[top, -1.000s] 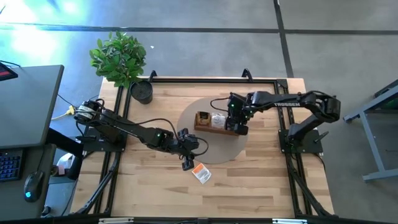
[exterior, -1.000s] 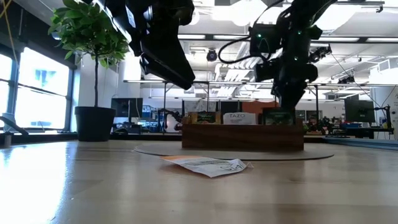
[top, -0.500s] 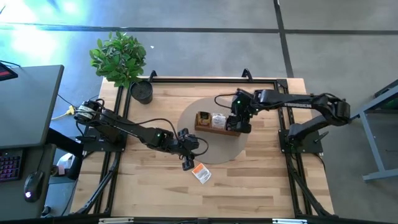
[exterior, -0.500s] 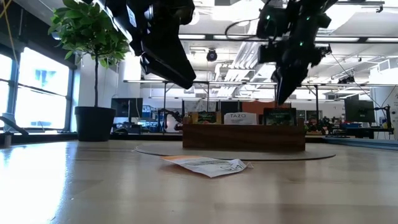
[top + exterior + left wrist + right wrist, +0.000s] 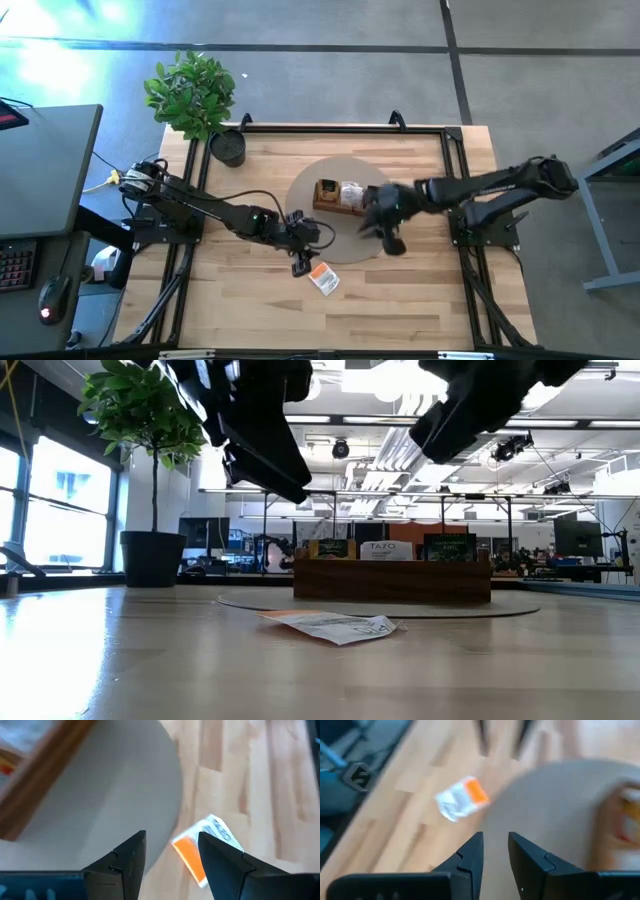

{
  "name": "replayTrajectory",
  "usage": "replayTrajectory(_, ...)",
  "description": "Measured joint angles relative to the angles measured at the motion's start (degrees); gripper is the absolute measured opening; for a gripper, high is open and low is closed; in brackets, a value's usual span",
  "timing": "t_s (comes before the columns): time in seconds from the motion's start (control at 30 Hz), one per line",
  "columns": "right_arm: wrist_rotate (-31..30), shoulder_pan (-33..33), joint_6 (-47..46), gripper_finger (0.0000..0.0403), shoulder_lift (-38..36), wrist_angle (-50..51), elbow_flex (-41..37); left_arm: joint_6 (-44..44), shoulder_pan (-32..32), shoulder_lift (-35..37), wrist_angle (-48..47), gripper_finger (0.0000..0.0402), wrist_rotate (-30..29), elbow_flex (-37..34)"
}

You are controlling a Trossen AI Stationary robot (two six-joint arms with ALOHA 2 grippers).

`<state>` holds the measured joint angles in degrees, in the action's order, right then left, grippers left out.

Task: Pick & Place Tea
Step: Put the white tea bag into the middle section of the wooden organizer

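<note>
One white-and-orange tea packet [image 5: 323, 278] lies flat on the bare wood just off the near edge of the round grey mat [image 5: 330, 235]; it also shows in the low view [image 5: 335, 626]. More packets [image 5: 383, 548] stand in the wooden tray [image 5: 345, 203] on the mat. My left gripper [image 5: 299, 262] hovers open just left of the loose packet [image 5: 207, 847], which shows past its fingertips [image 5: 172, 840]. My right gripper [image 5: 388, 238] hangs above the mat's near right part, its fingers a narrow gap apart [image 5: 496, 842], holding nothing; the loose packet [image 5: 461, 797] lies farther ahead.
A potted plant [image 5: 200, 100] stands at the table's far left corner. The tray [image 5: 390, 578] sits on the mat's far half. Bare wood stretches along the near edge and to the right of the mat.
My right gripper has left the tray's right end, risen and swung toward the table's near edge, now over the mat's near right part. The packets in the tray and the loose packet stay where they were.
</note>
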<state>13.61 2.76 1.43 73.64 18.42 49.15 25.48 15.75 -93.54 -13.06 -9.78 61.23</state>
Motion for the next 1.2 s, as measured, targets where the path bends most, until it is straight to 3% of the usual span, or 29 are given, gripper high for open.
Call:
replayTrajectory(0.23, -0.7, 9.3, -1.75, 0.0083, 0.64, -28.24, -12.55, -2.78, 0.0, 0.0, 0.05, 0.0179, 5.37, 0.0)
replayTrajectory(0.37, -10.81, 13.17, -14.41, 0.0083, 1.29, -43.1, -20.48, -0.59, 0.0, -2.47, 3.08, 0.0179, 5.81, 0.07)
replayTrajectory(0.53, -21.28, 18.49, -20.86, 0.0082, 6.89, -44.02, -23.02, -2.43, 0.39, -7.67, 7.85, 0.0179, 7.54, 0.07)
replayTrajectory(0.67, -23.77, 21.13, -21.89, 0.0082, 13.33, -44.27, -19.85, -6.1, 0.42, -10.95, 13.21, 0.0179, 11.73, 0.08)
replayTrajectory(0.97, -22.83, 21.78, -20.28, 0.0082, 22.47, -44.5, -12.79, -15.98, 2.03, -16.8, 15.09, 0.0179, 13.46, -0.04)
replayTrajectory(1.2, -19.79, 21.8, -19.91, 0.0082, 31.45, -44.47, -7.26, -10.92, 1.93, -18.14, 16.66, 0.0179, 10.2, 0.16)
